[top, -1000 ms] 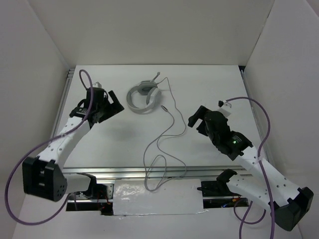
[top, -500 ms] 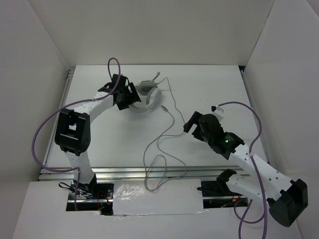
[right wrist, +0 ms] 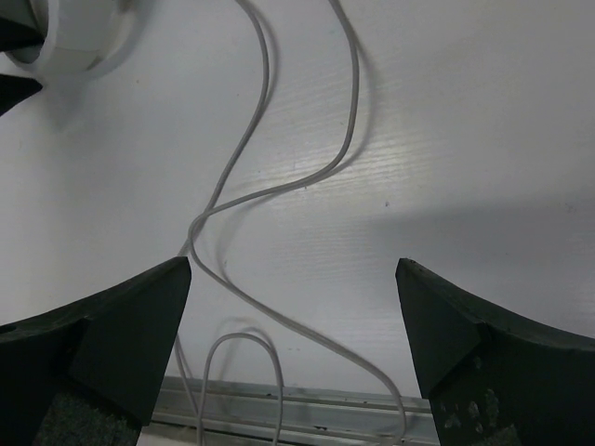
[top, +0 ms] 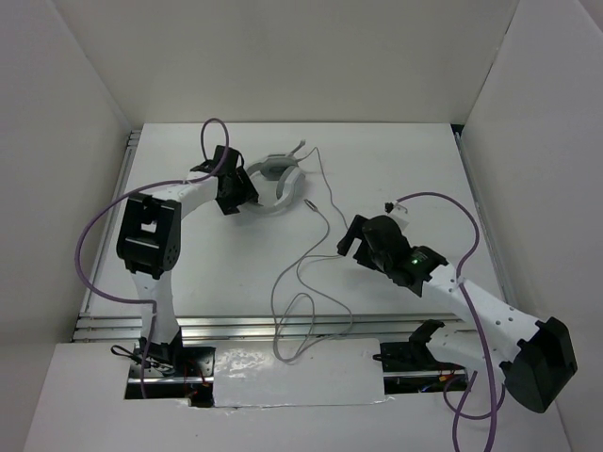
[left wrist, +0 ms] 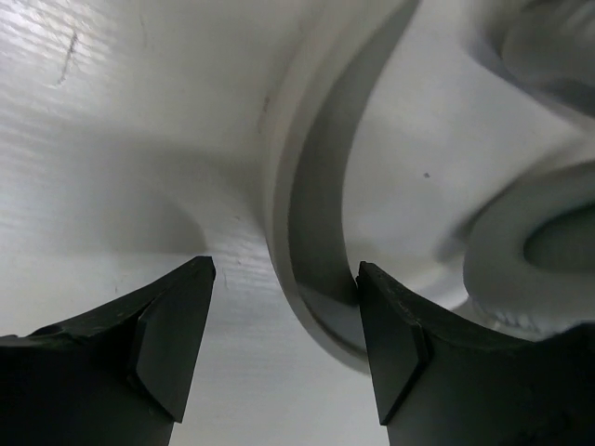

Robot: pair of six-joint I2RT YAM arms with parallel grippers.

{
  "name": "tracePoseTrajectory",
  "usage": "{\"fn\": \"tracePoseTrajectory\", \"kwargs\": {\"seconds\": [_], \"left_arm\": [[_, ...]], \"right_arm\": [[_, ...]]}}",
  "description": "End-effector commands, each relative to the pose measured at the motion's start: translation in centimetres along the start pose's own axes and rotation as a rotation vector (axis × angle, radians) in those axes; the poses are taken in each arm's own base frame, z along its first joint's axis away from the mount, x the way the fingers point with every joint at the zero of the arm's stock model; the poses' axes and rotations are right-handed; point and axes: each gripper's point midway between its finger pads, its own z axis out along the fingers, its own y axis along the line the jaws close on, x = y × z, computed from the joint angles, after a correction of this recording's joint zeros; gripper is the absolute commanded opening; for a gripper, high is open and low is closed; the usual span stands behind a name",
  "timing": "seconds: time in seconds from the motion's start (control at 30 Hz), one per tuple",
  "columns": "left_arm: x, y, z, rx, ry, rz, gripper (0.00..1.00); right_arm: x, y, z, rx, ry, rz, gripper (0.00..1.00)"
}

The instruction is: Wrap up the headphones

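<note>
The grey-white headphones (top: 275, 188) lie at the back middle of the table, the mic boom (top: 298, 146) pointing away. Their thin grey cable (top: 325, 226) trails toward the near edge in loose loops. My left gripper (top: 241, 192) is down at the headband's left side. In the left wrist view the headband (left wrist: 311, 204) passes between the jaws of my left gripper (left wrist: 286, 269): the right finger (left wrist: 395, 334) touches it, the left finger stands apart. The ear cup (left wrist: 548, 232) lies to the right. My right gripper (top: 350, 235) hangs wide open over the cable (right wrist: 251, 139), holding nothing.
White walls close the table in on the left, back and right. An aluminium rail (top: 236, 325) runs along the near edge, and a cable loop hangs over it (right wrist: 279, 372). Thick purple arm cables (top: 94, 235) arc beside each arm.
My left arm has swung in from the table's left side to the headphones, and its jaws have narrowed around the headband. My right gripper has drifted a little left, toward the cable.
</note>
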Motion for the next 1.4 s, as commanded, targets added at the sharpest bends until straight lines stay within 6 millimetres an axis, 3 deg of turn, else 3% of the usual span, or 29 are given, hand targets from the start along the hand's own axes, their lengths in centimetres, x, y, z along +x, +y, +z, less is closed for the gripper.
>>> {"fn": "tracePoseTrajectory", "kwargs": {"seconds": [0.0,0.1,0.23,0.33,0.47,0.6,0.7,0.8,0.83,1.0,1.03,1.2,1.27,1.3,1.37], "left_arm": [[-1.3,0.1,1.3,-0.033,-0.019,-0.034,0.76],[-1.2,0.2,1.9,-0.026,-0.025,-0.061,0.73],[-1.5,-0.4,2.5,0.005,-0.035,-0.074,0.58],[-2.1,-0.9,3.2,-0.004,-0.029,-0.066,0.41],[-2.8,-1.5,3.2,-0.007,-0.028,-0.065,0.0],[-4.3,-3.4,1.3,0.06,-0.069,-0.052,0.0],[-6.3,-5.6,-2.0,0.123,-0.131,-0.039,0.0],[-8.8,-7.9,-7.0,0.207,-0.217,-0.029,0.0],[-9.9,-9.0,-9.8,0.249,-0.265,-0.028,0.0],[-13.3,-10.9,-18.7,0.339,-0.422,-0.049,0.0],[-14.3,-11.8,-21.4,0.378,-0.468,-0.052,0.0],[-15.6,-12.8,-27.5,0.441,-0.52,-0.048,0.0],[-16.1,-13.1,-29.7,0.472,-0.55,-0.046,0.0],[-16.2,-13.2,-31.2,0.495,-0.567,-0.045,0.0],[-16.4,-13.1,-32.6,0.513,-0.587,-0.045,0.0]], "right_arm": [[1.3,1.9,0.6,-0.061,0.041,0.007,1.0],[2.3,2.0,1.3,-0.035,0.063,-0.001,1.0],[3.0,1.9,2.0,0.017,0.065,-0.02,1.0],[3.1,1.0,2.3,0.086,0.057,-0.047,1.0],[2.7,0.5,2.2,0.124,0.033,-0.047,1.0],[2.6,0.2,2.2,0.117,0.018,-0.055,1.0],[1.8,-0.2,2.1,0.13,-0.017,-0.062,1.0],[0.9,-0.7,1.8,0.131,-0.062,-0.11,1.0],[0.4,-0.4,1.9,0.112,-0.083,-0.109,1.0],[-1.7,0.1,1.9,0.051,-0.153,-0.146,1.0],[-2.8,0.9,2.0,0.018,-0.186,-0.137,1.0],[-5.0,3.0,2.9,-0.079,-0.261,-0.246,1.0],[-5.5,3.1,3.7,-0.087,-0.27,-0.285,1.0],[-5.5,4.1,4.3,-0.132,-0.272,-0.294,1.0],[-5.5,4.7,5.0,-0.158,-0.273,-0.323,1.0]]}}
